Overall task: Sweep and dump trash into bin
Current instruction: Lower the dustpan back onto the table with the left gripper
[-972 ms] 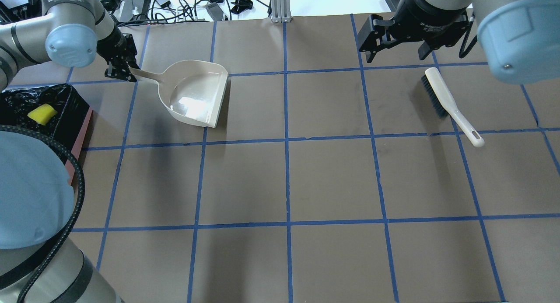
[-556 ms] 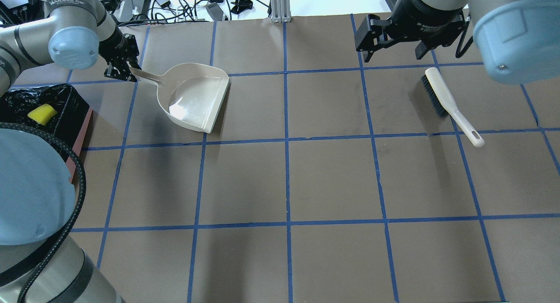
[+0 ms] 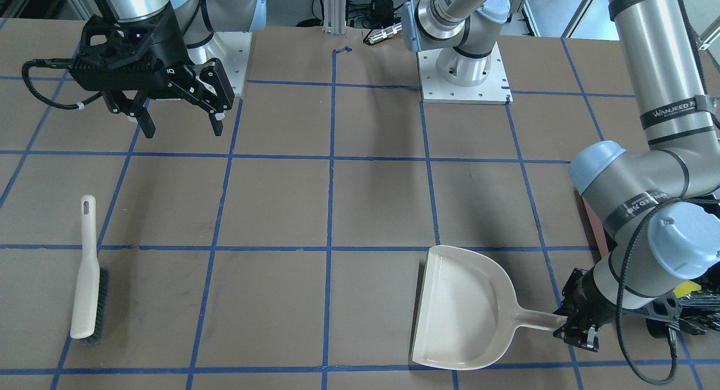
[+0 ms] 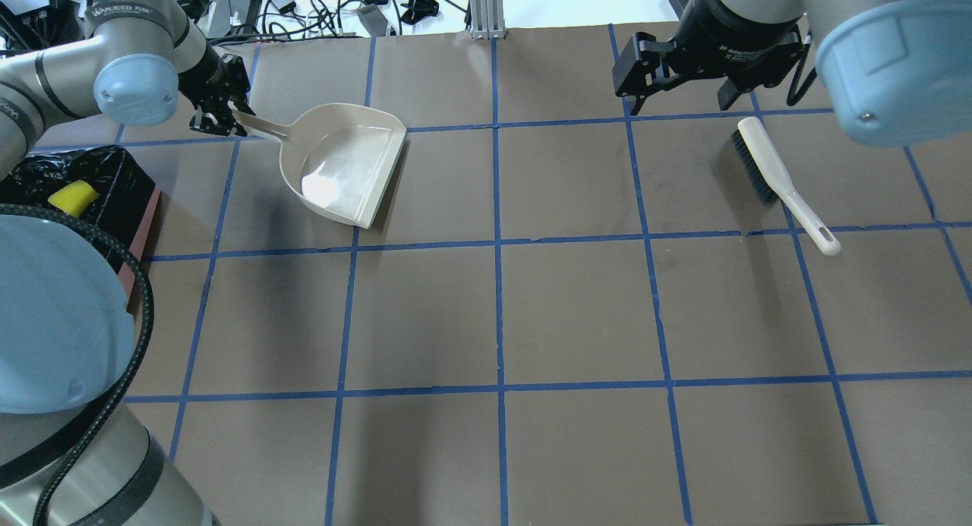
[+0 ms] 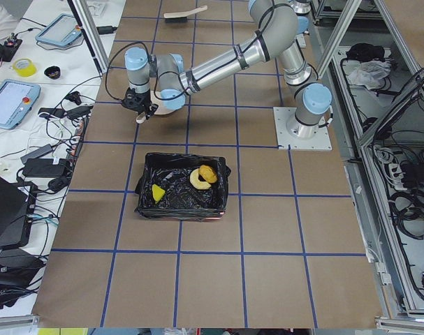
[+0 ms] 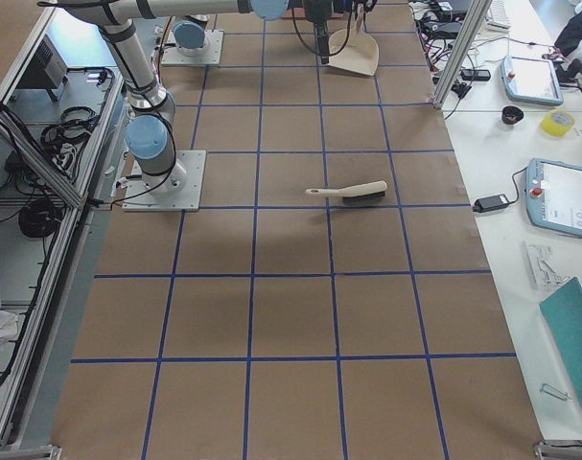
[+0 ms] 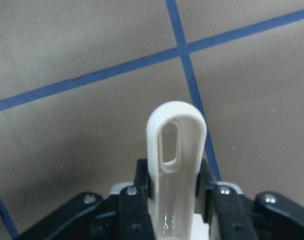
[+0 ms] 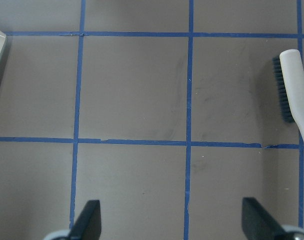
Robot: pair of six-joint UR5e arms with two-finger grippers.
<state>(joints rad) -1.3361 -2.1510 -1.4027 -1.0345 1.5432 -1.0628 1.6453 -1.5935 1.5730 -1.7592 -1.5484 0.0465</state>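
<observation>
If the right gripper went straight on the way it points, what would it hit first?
Probably the bare table directly below the right gripper. The brush lies off to one side, seemingly outside its path.

**Table** [image 4: 577,313]: flat brown surface, gridded with blue tape.

Lying on it:
- cream plastic hand brush with dark bristles [image 4: 762,155], on its side, robot's right
- rectangular pink-sided bin lined with crinkled black plastic [image 4: 143,234], at the left edge
- two grey metal base plates [image 3: 490,92], robot's side
- beige plastic dustpan [image 4: 345,165], far left; contact with the surface unclear
</observation>
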